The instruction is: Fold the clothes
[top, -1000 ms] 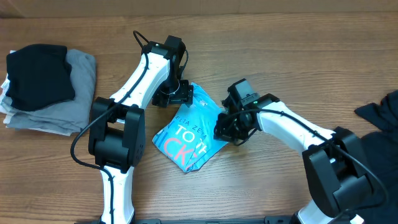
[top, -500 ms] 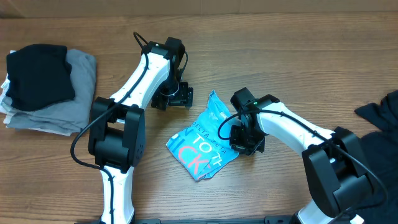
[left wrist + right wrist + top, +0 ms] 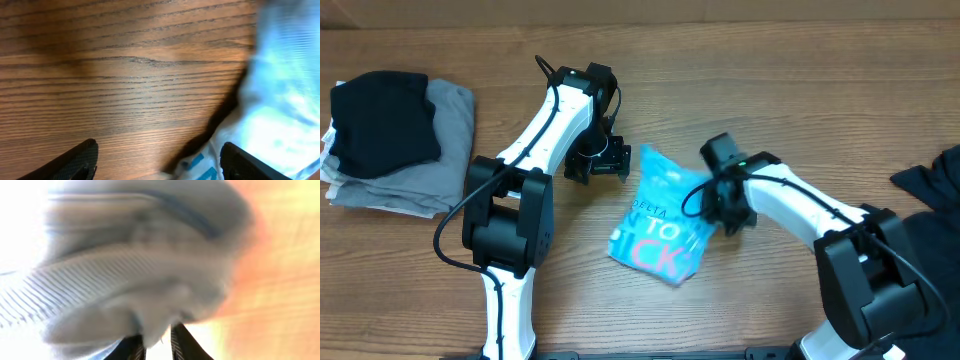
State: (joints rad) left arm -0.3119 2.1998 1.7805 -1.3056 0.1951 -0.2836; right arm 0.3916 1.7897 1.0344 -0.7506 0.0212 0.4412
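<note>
Wood-grain table [image 3: 740, 60] fills the view, and at its far left sits a neat pile [image 3: 390, 140], black on grey. That looks like the spot for finished pieces. At the far right edge a dark heap [image 3: 930, 185] lies unfolded, and I'd say it is waiting its turn.

Centre stage is the sky-blue T-shirt [image 3: 660, 220], bunched into a rumpled packet on the wood between the two arms, with its white and pink-red lettering facing up. The left gripper [image 3: 597, 165] sits just beside the shirt's upper left corner. Its jaws are spread wide and hold nothing: the wrist view shows only bare wood and the shirt's edge between the fingertips. It looks parked there so it can take that corner.

The right gripper [image 3: 725, 205] is at the shirt's right edge. In its own camera, blurred fabric is piled up right against the dark fingers [image 3: 181, 341], which stand close together with a thin gap. I cannot tell whether cloth is pinched in that gap. The packet is far from flat, so the fold is not yet done. My read is that it needs spreading first.
</note>
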